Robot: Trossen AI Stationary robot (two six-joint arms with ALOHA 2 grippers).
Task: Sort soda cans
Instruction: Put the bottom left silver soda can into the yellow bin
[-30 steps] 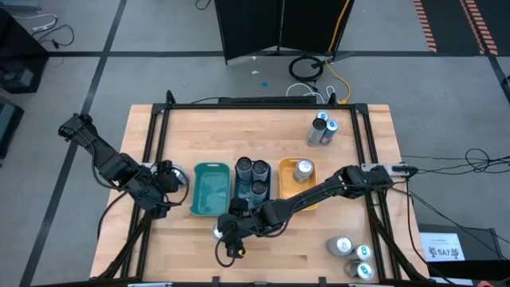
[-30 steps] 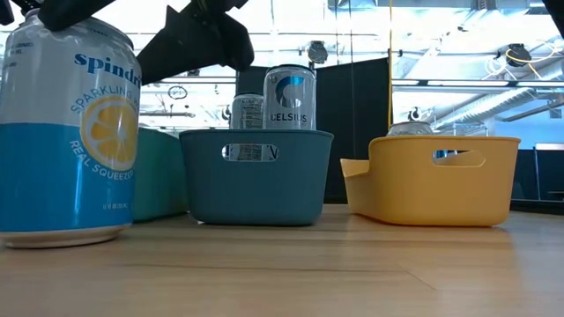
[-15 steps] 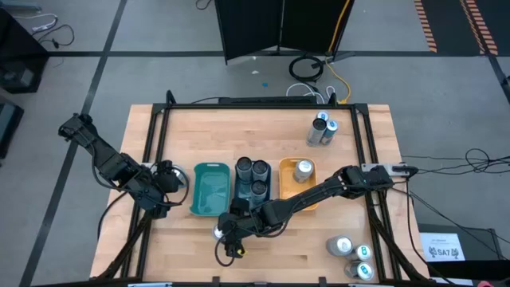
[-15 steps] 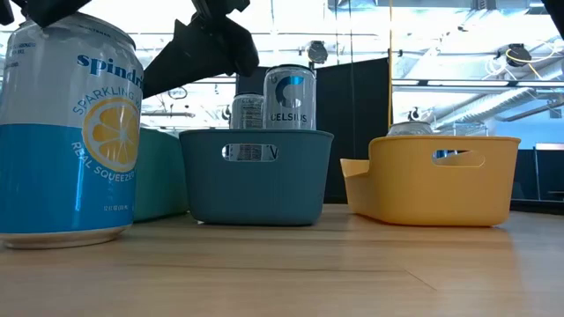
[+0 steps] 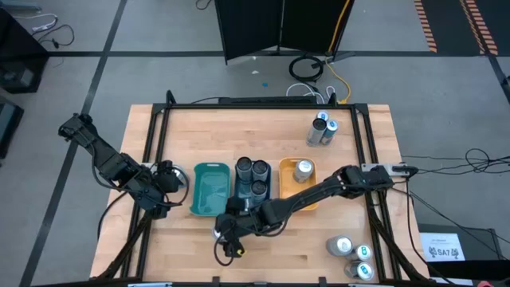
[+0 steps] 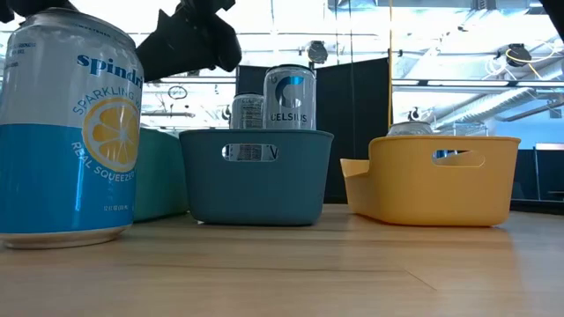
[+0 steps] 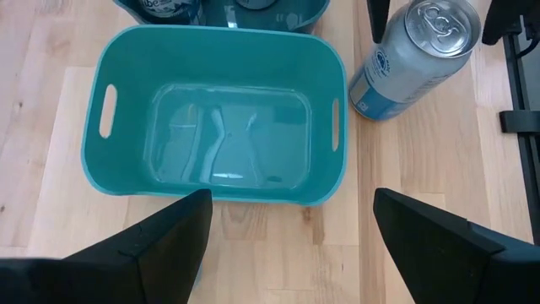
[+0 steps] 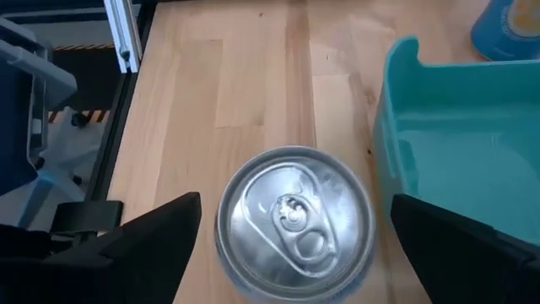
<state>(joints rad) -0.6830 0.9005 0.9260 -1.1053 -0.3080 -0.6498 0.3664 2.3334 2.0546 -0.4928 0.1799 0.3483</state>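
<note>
Right claw (image 8: 287,253) spread wide, poised over upright can (image 8: 295,221), fingers (image 8: 135,241) flanking without touching; can standing on bench (image 8: 245,76) just beside teal tray (image 8: 447,143), axis vertical. Left claw (image 7: 287,245) open, facing that tray, farther from can.

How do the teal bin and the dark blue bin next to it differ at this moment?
The teal bin holds no cans; the dark blue bin holds three dark-topped cans. The teal one is lighter in colour. The Spindrift can stands just outside the teal bin, under the right claw. Both bins are upright, side by side, with similar shape.
</note>
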